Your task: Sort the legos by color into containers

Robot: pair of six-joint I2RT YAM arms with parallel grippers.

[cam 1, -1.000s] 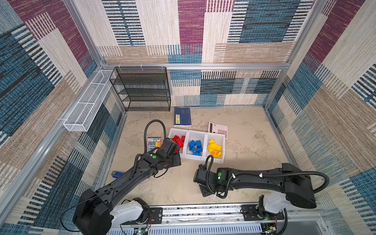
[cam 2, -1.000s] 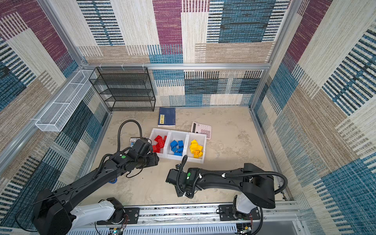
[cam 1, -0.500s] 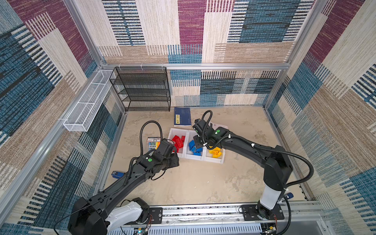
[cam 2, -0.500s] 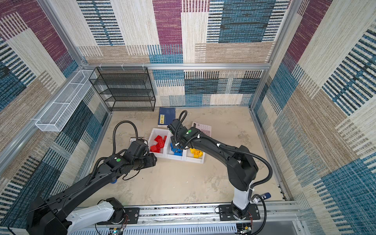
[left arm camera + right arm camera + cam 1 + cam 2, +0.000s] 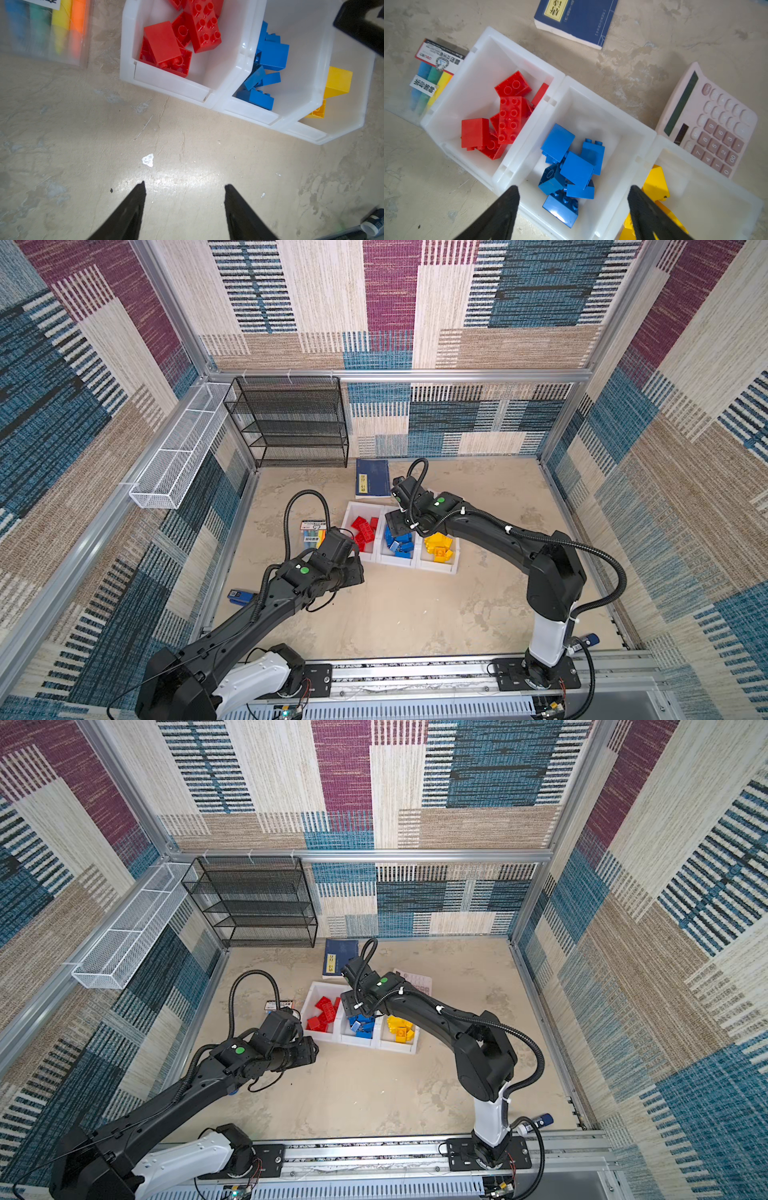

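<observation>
The containers [image 5: 356, 512] are three joined white bins mid-floor. Red legos [image 5: 365, 529] fill the left bin, blue legos [image 5: 399, 543] the middle one and yellow legos [image 5: 438, 545] the right one. My right gripper [image 5: 574, 188] hangs open just above the middle bin, with nothing between its fingers. A blue brick [image 5: 561, 209] lies in the bin straight below it. In both top views this gripper [image 5: 352, 1006] covers the bin's far part. My left gripper [image 5: 185, 185] is open and empty over bare floor in front of the bins [image 5: 172, 83].
A marker pack [image 5: 313, 531] lies left of the bins. A blue book [image 5: 371, 477] and a pink calculator [image 5: 708, 122] lie behind them. A black mesh rack [image 5: 291, 423] and a white wire basket [image 5: 174, 460] line the back left. A small blue object [image 5: 239, 596] sits by the left wall.
My right arm has swung from the front floor to above the middle bin, and its jaws have opened wider. My left gripper has drawn back a little from the left bin.
</observation>
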